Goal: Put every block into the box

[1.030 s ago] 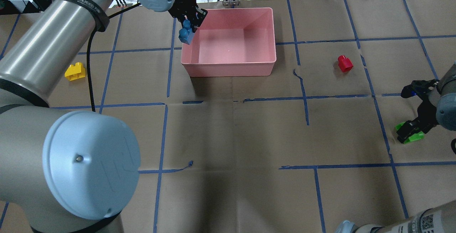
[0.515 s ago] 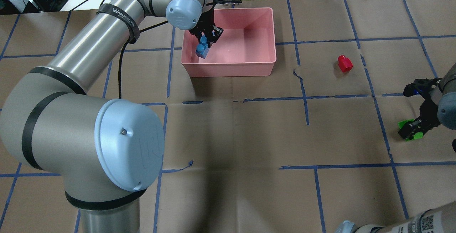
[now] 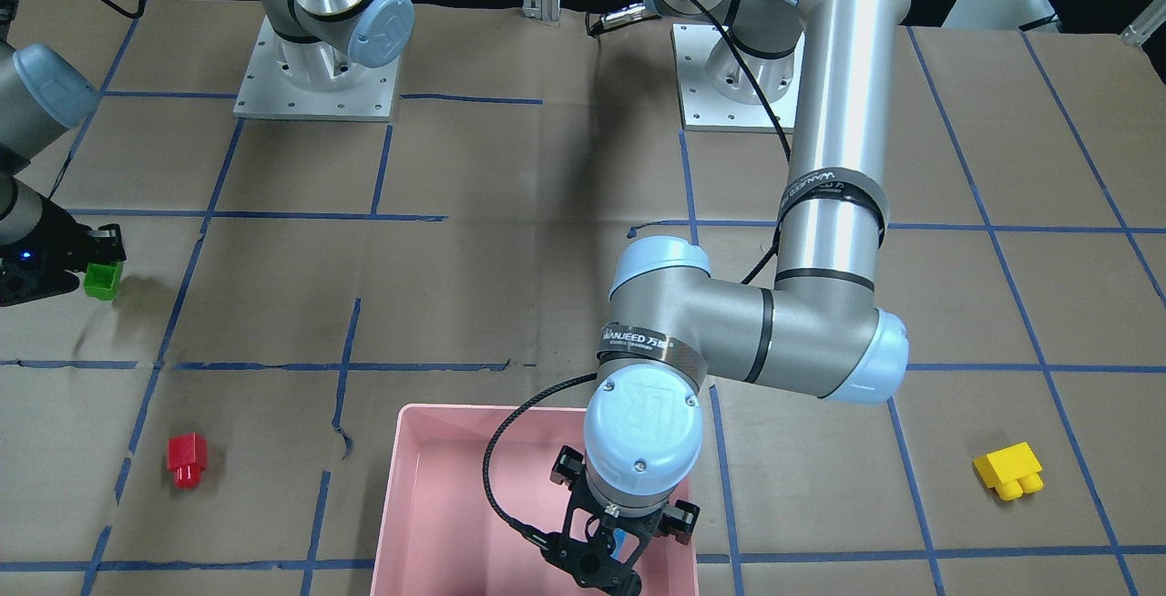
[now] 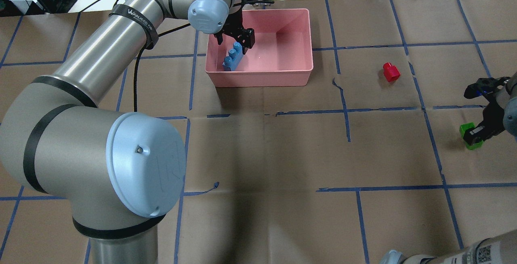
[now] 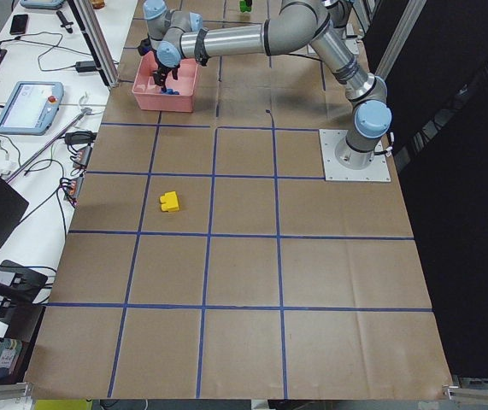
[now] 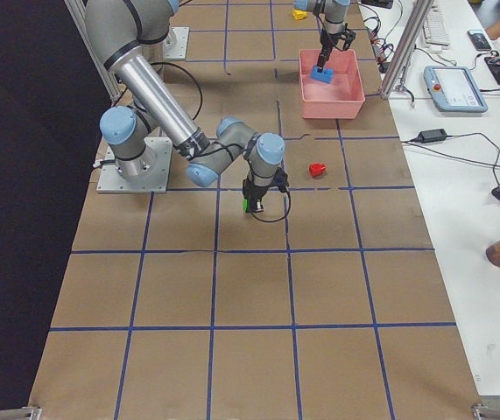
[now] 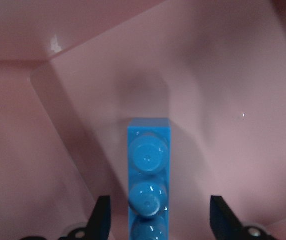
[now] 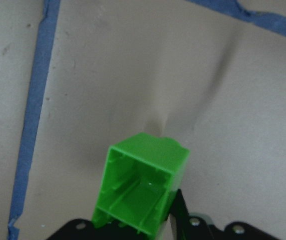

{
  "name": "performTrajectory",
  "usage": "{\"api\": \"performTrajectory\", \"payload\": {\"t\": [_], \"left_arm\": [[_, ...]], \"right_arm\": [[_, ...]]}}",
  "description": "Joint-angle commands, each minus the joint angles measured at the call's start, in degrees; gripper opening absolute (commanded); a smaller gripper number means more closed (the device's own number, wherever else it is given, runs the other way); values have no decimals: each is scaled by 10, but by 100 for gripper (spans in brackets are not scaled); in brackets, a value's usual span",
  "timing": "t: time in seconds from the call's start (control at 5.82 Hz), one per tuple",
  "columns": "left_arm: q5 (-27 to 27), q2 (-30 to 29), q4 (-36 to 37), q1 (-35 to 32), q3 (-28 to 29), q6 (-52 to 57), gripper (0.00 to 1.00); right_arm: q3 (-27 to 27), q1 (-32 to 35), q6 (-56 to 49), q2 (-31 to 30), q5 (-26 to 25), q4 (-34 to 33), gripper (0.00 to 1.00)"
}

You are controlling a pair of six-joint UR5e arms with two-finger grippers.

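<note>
Blue three-stud brick (image 4: 234, 58) is no longer in the left gripper (image 4: 234, 41). Half a second ago it hung clamped between the fingers over the pink box (image 4: 282, 74); now it rests on the box floor, in the corner by the left wall and the wall nearest the robot. That makes one block delivered, by my reading, with three to go.

The left gripper hovers just above the brick with its jaws spread wide. The wrist view shows a clear gap between the brick and each finger (image 7: 101, 216), so it touches nothing.

On the table's right side, the right gripper (image 4: 476, 134) is clamped on the green brick (image 4: 467, 128), which has shifted a little towards the far edge. Its hollow underside faces the wrist camera, and it seems to sit clear of the paper.

The red brick (image 4: 390, 71) lies to the right of the box, and the yellow brick (image 3: 1007, 470) lies to the left of it. Both are untouched.
</note>
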Motion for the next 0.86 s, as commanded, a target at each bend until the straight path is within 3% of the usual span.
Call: {"api": "performTrajectory", "payload": {"t": [0.0, 0.17, 0.34, 0.52, 0.69], "left_arm": [[3, 77, -26, 51, -30, -1, 100], [4, 115, -26, 92, -65, -1, 100], [7, 148, -27, 131, -95, -1, 100], [7, 180, -26, 170, -143, 10, 100], [7, 197, -15, 223, -190, 87, 100]], "right_arm": [[-24, 6, -1, -2, 3, 3, 5], [-61, 8, 7, -9, 21, 6, 6], [-125, 33, 24, -13, 32, 50, 6], [-210, 81, 84, -10, 35, 128, 7], [-285, 135, 147, -5, 56, 197, 7]]}}
